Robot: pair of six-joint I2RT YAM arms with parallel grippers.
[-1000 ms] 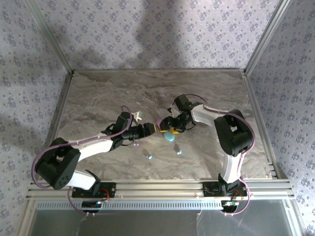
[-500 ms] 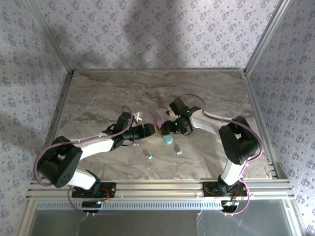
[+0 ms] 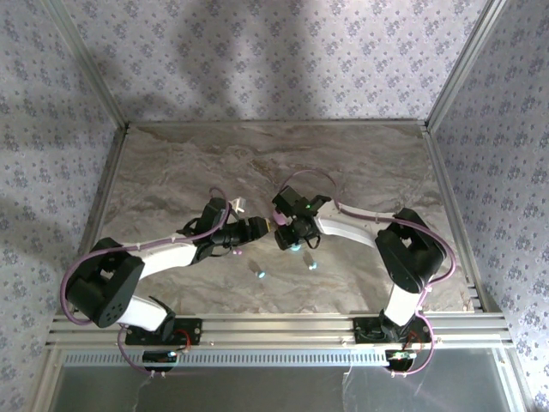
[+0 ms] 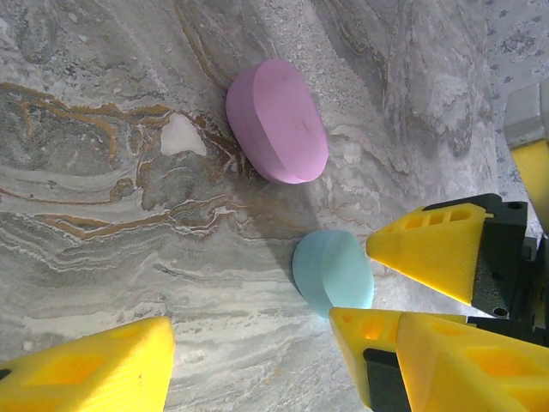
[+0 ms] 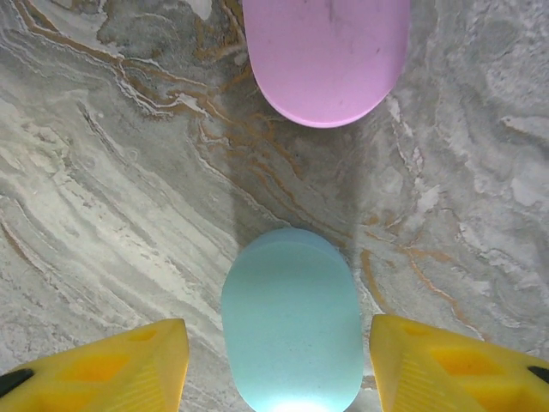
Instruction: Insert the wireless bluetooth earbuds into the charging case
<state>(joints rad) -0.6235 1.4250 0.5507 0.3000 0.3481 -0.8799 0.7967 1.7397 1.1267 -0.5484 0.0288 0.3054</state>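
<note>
Two tiny pale buds lie loose on the marble table [image 3: 171, 180], nearest the arm bases and well apart from each other: the left earbud [image 3: 260, 274] and the right earbud [image 3: 311, 265]. Neither one touches a case or a gripper.

Just beyond them, near the middle of the table, the two arms meet. The right gripper [image 5: 279, 352] is released, and its yellow fingers [image 5: 94, 369] straddle the teal case [image 5: 292, 318] with a gap of bare table on each side, so nothing is grasped. The teal case lies flat and looks closed. The left gripper [image 4: 287, 330] reaches in from the other side, also spread wide and holding nothing, with the teal case just beside it.

Farther on, past a strip of table, the pink case [image 5: 326, 51] lies flat, also closed and apart from both grippers.
</note>
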